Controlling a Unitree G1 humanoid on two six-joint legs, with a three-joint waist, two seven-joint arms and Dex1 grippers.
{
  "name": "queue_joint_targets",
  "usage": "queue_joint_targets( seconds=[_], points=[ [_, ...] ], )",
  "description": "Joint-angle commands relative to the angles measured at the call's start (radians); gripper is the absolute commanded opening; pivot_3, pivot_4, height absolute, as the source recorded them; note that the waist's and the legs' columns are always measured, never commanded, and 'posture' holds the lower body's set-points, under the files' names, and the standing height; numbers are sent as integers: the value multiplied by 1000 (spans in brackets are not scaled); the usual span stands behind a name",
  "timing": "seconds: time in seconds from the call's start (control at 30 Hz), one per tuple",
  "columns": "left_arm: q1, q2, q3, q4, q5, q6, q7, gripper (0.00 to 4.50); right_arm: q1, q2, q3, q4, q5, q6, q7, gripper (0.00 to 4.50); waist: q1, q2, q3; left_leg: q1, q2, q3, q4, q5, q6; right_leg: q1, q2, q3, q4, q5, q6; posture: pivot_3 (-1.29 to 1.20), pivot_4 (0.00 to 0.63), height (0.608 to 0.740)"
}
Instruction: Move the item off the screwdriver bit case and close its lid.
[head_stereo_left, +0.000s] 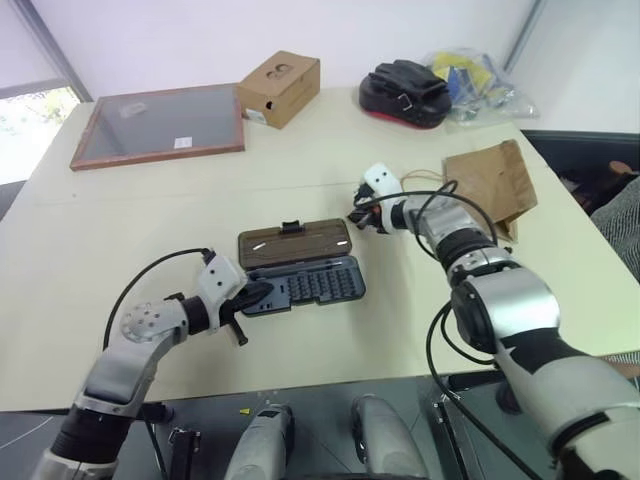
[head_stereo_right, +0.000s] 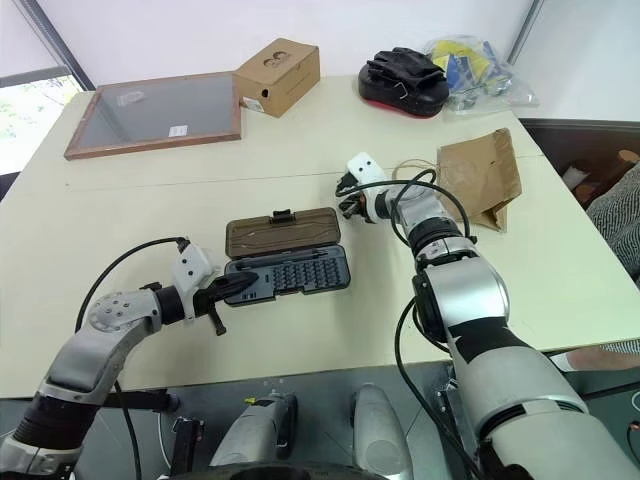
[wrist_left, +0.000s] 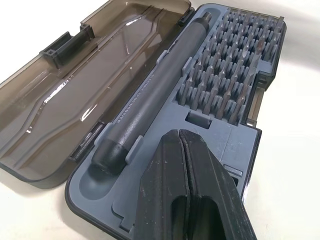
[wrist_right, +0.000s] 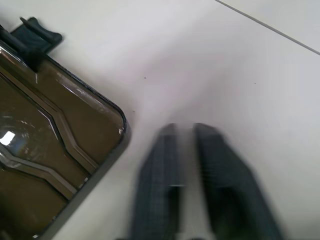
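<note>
Cream tabletop (head_stereo_left: 120, 250), and the screwdriver bit case (head_stereo_left: 310, 285) is lying open, lid (head_stereo_left: 292, 243) flat behind it. Paper bag (head_stereo_left: 490, 180) is resting well right of the case. Left gripper (head_stereo_left: 262, 292), fingers together, is pinning the case's end; right gripper (head_stereo_left: 356, 214), fingers slightly apart, is hovering beside the lid. Next: flipping the lid shut.

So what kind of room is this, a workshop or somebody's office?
Probably a plain work or test room, not a fitted workshop: one pale table against a white wall, bearing an open screwdriver bit case, a cardboard box and a wood-framed glass panel.
</note>
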Motion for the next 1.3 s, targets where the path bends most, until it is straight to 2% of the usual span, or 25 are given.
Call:
queue_joint_targets(
  seconds=[0.03, 0.43, 0.87, 1.3],
  points=[
    [-4, 0, 0, 5, 10, -13, -6, 0, -27, 3, -7, -43, 8, -1, -15, 2324, 0, 0, 0, 0, 0, 0, 0, 0, 0, 0, 0, 0, 0, 0, 0, 0, 150, 740],
    [5, -12, -1, -1, 17, -18, 0, 0, -101, 10, -47, -85, 62, 54, -28, 2324, 0, 0, 0, 0, 0, 0, 0, 0, 0, 0, 0, 0, 0, 0, 0, 0, 150, 740],
    [8, -13, 0, -3, 22, -21, -4, 0, 34, 65, 40, -210, 40, 118, 32, 2324, 1, 0, 0, -1, 0, 0, 0, 0, 0, -1, 0, 0, 0, 0, 0, 0, 150, 740],
    [12, -15, 0, -15, 24, -16, 2, 0, 73, 51, 114, -219, 3, 118, 80, 2324, 0, 0, 0, 0, 0, 0, 0, 0, 0, -1, 0, 0, 0, 0, 0, 0, 150, 740]
  ],
)
